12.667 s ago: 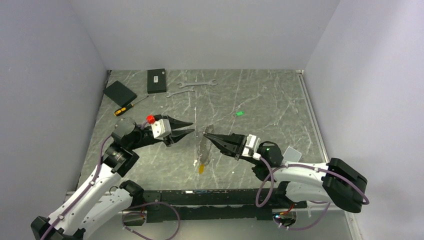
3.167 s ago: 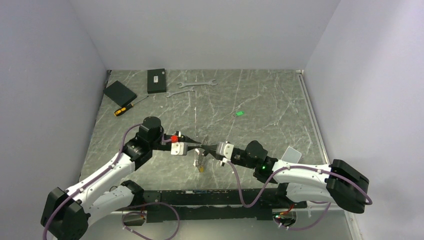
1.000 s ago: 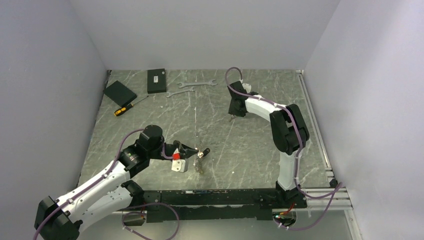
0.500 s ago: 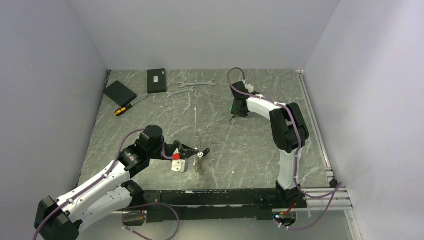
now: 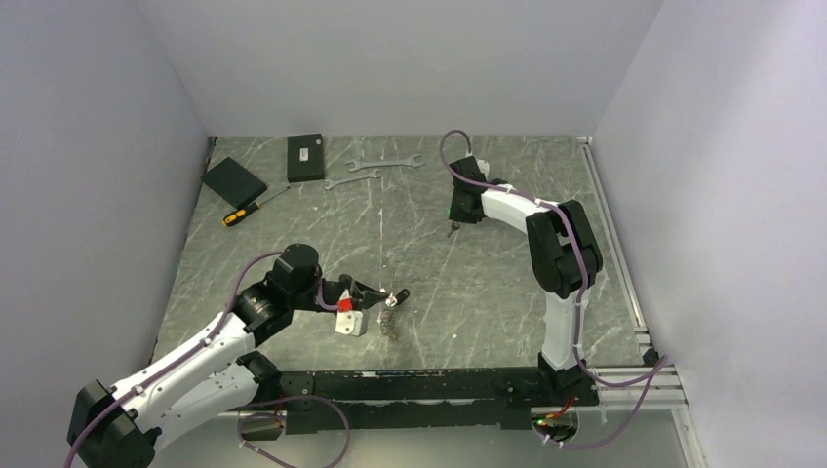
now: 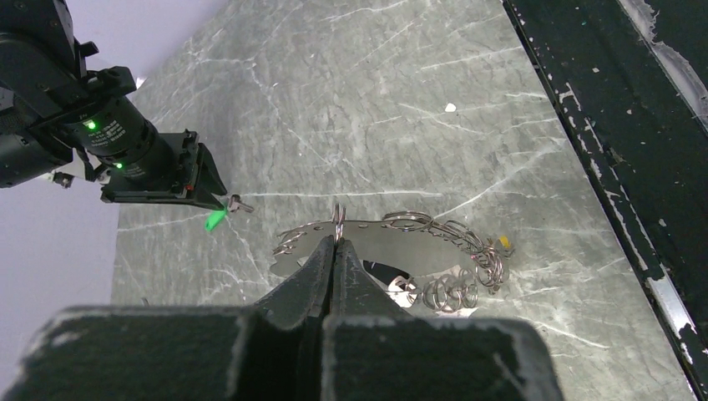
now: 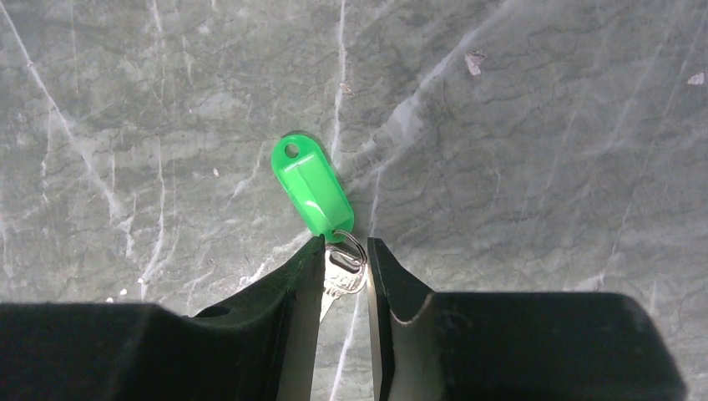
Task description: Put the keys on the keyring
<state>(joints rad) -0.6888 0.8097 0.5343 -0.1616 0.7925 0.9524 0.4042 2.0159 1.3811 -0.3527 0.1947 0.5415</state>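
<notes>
The keys (image 7: 341, 271), silvery with a bright green tag (image 7: 311, 188), lie flat on the grey table at the far middle. My right gripper (image 7: 346, 241) points down over them, a finger against each side of the key head; it also shows in the top view (image 5: 451, 224). The keyring (image 6: 417, 251), a flat metal plate hung with several wire rings, is held up near the front of the table. My left gripper (image 6: 336, 241) is shut on one small ring at its top edge. In the left wrist view the keys (image 6: 238, 203) lie far beyond the keyring.
Two silver wrenches (image 5: 385, 163) lie at the back, beside a black box (image 5: 305, 157), a black flat pad (image 5: 233, 179) and a yellow-handled screwdriver (image 5: 244, 212). A yellow tag (image 6: 502, 241) hangs on the keyring. A black rail (image 6: 626, 125) runs along the near table edge.
The right jaws have opened around the key head over the last second. Before that the right arm swung from the keyring to the far middle. The left arm holds still.
</notes>
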